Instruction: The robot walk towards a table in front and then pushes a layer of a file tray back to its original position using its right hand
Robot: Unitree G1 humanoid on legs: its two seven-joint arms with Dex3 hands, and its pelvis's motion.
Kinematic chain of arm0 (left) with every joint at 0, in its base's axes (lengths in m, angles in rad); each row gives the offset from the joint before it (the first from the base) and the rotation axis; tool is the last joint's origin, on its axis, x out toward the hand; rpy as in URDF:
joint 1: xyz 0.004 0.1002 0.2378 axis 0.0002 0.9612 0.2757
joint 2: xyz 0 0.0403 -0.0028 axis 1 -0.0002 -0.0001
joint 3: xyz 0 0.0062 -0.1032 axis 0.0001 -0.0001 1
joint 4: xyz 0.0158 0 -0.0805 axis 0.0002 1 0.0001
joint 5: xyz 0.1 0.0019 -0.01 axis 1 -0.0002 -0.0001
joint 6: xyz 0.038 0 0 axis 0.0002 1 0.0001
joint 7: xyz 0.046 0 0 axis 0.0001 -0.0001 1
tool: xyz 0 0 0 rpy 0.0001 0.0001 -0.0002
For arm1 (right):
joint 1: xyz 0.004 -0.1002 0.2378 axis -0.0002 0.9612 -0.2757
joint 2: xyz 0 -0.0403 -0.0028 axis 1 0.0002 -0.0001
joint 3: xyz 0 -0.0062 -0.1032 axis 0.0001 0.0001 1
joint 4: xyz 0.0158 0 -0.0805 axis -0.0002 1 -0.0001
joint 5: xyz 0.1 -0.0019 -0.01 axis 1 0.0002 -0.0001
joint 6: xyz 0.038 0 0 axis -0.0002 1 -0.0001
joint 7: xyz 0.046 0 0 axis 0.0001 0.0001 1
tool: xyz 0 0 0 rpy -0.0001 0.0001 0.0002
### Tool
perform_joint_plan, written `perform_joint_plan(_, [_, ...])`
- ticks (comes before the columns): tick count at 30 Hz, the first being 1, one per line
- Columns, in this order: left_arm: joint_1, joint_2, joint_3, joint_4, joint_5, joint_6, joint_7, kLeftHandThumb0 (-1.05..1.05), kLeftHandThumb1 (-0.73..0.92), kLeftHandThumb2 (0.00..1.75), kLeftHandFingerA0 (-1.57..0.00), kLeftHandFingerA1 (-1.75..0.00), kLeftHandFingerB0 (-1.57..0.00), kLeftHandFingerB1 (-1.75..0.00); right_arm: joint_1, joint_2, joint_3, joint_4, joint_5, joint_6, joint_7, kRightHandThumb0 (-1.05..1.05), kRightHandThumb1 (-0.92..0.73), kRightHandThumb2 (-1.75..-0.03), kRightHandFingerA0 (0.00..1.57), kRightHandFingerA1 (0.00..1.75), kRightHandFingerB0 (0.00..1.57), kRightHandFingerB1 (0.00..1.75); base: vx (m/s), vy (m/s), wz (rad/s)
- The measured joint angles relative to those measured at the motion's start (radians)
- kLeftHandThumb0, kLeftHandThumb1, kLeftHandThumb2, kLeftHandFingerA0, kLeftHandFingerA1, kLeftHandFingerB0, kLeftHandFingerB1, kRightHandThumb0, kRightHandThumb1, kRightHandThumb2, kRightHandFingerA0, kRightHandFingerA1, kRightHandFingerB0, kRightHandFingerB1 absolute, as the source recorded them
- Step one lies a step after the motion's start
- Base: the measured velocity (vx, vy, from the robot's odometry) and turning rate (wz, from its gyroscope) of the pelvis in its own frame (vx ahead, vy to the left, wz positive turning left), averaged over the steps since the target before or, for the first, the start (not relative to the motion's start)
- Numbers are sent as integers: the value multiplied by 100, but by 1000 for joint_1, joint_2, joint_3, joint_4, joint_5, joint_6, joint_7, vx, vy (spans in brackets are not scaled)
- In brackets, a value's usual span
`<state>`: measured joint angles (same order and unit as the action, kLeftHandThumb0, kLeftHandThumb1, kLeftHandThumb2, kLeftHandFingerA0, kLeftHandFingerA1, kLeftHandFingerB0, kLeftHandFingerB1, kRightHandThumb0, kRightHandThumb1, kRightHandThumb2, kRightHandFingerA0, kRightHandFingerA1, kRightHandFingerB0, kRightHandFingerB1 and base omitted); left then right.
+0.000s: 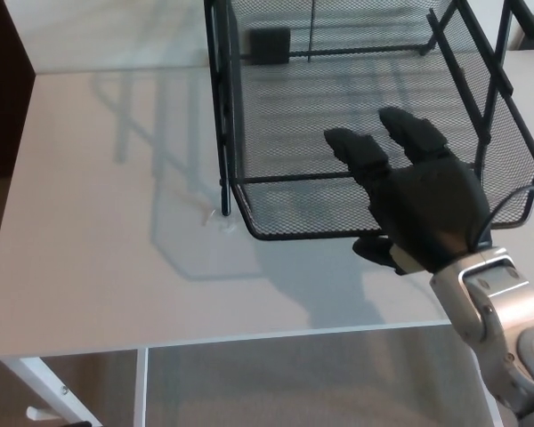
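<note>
Forearm [507,329]: it comes in from the lower right, nearest the camera, silver-cased, angled up and leftward so the right hand [418,200] meets the layer head-on.
Right hand: it sits at the front rim of the layer [338,133], two fingers [360,151] spread and reaching over the rim into the basket, thumb [378,252] tucked below and outside the front wall. It is released, gripping nothing; the palm looks set against the rim, which suits a push rather than a lift. Whether palm and wire actually touch, I cannot tell.
Left hand: not showing.
Layer, place: directly under and ahead of the hand, its front edge jutting out toward the robot over the tabletop [107,222], so it appears drawn out and not yet home.
Layer, look: black wire mesh, shallow, with rounded front corners and a thicker rim wire; empty as far as shows.
Frame [221,107]: to the left of the hand and beyond, black upright bars run beside the layer, likely the guides it slides along.
Tabletop: pale and smooth, carrying the tray's shadow left of the hand.
Next move, as judged: a straight shove away from the robot.
</note>
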<state>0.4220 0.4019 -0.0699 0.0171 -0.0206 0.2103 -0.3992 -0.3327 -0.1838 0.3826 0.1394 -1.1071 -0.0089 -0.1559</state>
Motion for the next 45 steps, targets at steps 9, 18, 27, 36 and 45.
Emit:
perform_joint_plan(9, [-1,0,0,3,7,-18,-3,-13,63,59,-51,-47,-38,-40,-53,2,27,34,12,44,27,-66,-43,-77,7,15,5,31,0,0,0])
perform_joint_plan(18, [-3,1,0,-1,8,-29,-7,-11,64,59,-50,-46,-36,-39,-71,-13,33,32,30,59,53,-66,-53,-56,0,22,6,28,0,0,0])
perform_joint_plan(27, [-3,2,0,-7,8,-28,-15,-12,64,59,-49,-46,-37,-39,-1,-49,36,-48,53,47,55,-67,-53,-57,4,22,8,29,0,0,0])
perform_joint_plan(36, [-11,1,1,-10,7,-28,-19,-12,63,58,-50,-45,-36,-39,109,-113,31,-173,78,10,49,-67,-44,-83,0,17,0,32,0,0,0])
perform_joint_plan(45, [-12,2,0,-8,9,-28,-22,-10,63,58,-50,-45,-38,-39,249,-160,18,-400,91,-32,43,-69,-45,-82,2,14,2,30,0,0,0])
